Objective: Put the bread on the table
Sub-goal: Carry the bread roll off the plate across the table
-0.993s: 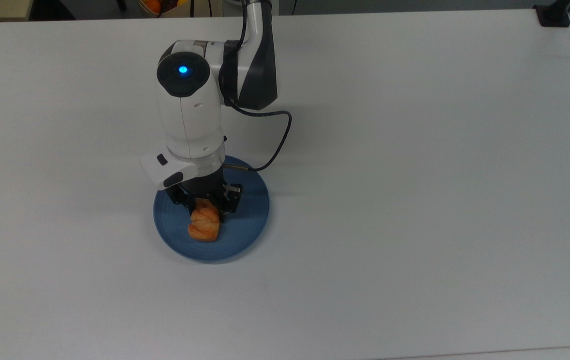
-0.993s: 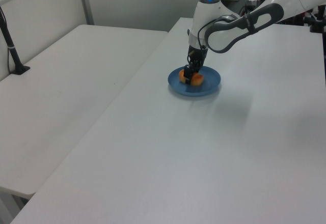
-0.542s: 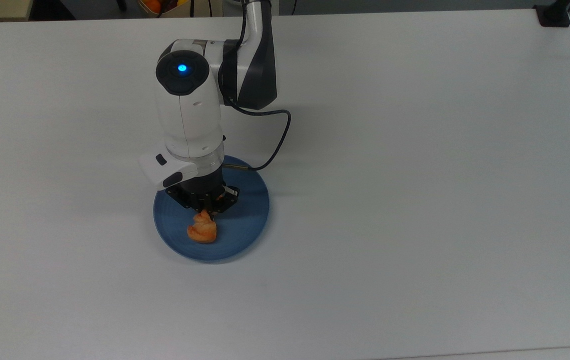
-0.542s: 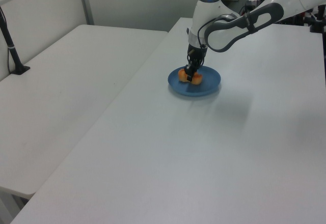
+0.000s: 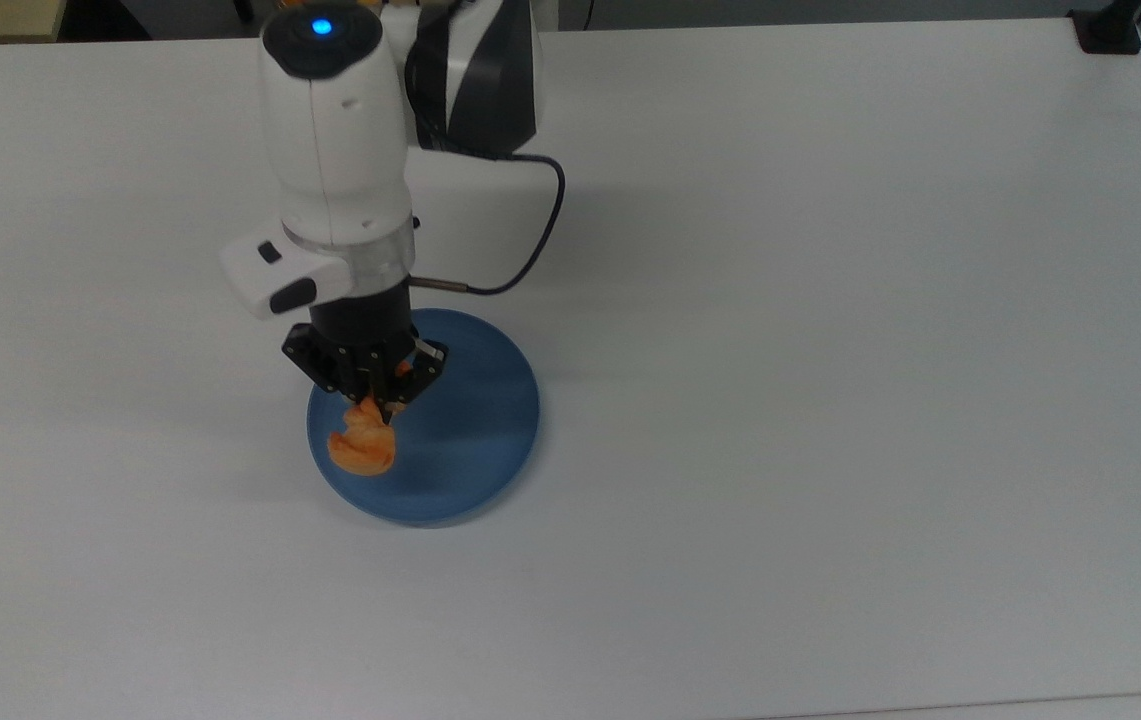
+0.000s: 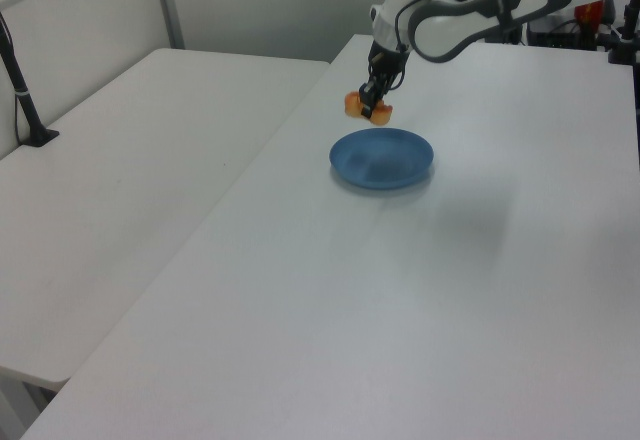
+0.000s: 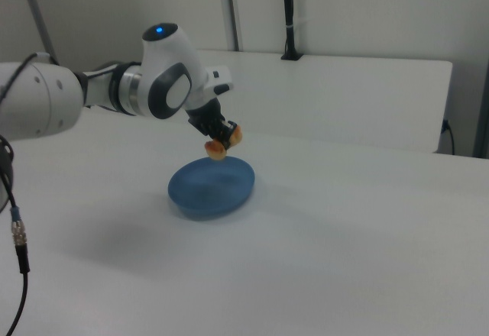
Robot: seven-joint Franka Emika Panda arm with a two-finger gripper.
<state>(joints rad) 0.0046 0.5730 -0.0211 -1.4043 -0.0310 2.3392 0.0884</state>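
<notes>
The white table (image 5: 830, 350) carries a round blue plate (image 5: 470, 440), bare in the left view and right view. The Franka arm (image 5: 335, 150) reaches down over the plate's edge on the top view's left. Its pincer (image 5: 378, 392) is closed tight on the bread (image 5: 362, 443), an orange-golden flaky roll that it holds around its middle. The left view and right view show the bread hanging in the air, clear above the plate and touching neither plate nor table.
</notes>
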